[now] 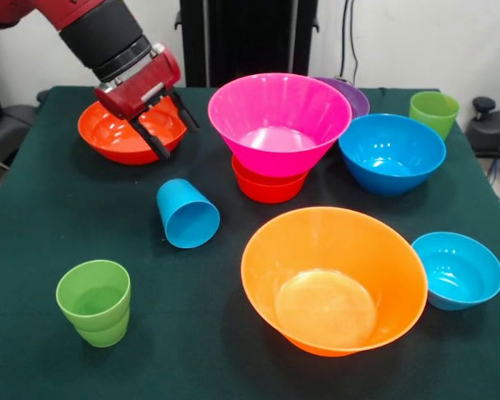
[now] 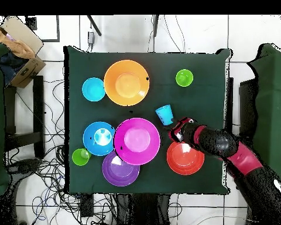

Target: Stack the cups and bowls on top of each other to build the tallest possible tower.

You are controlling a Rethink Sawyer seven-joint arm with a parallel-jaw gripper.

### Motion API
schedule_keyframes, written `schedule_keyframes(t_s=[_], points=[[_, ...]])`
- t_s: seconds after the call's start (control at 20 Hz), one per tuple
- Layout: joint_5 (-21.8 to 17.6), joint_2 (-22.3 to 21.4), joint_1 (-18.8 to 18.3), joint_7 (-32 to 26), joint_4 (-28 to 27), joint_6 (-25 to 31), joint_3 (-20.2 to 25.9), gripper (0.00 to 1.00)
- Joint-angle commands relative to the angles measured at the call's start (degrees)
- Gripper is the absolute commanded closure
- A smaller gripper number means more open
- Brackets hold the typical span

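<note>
One dark-green table (image 1: 33, 333) (white walls)

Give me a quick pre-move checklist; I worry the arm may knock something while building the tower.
1. Gripper open and empty: ok.
2. Gripper clear of the red-orange bowl beneath it: cannot tell.
3. Blue cup upright: not ok, tipped on its side.
4. Pink bowl seated on the small red-orange bowl: ok.
5. Orange bowl free of neighbours: not ok, the small blue bowl sits close against it.
</note>
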Motion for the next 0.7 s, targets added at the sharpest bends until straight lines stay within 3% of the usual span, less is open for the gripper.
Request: schedule_keyframes(t_s=[0.05, 0.2, 0.3, 0.55, 0.7], points=[[2.0, -1.52, 4.16, 10.31, -0.35, -2.65, 3.39, 0.0], [-2.69, 3.09, 2.66, 4.42, -1.11, -7.24, 5.05, 0.0], [-2.63, 4.01, 2.25, 3.0, -2.01, -6.14, 5.58, 0.0], [-5.79, -3.59, 4.19, 1.03, -3.87, -3.32, 4.12, 0.0], [-13.31, -7.26, 5.87, -5.11, -7.44, -2.58, 1.94, 0.0]])
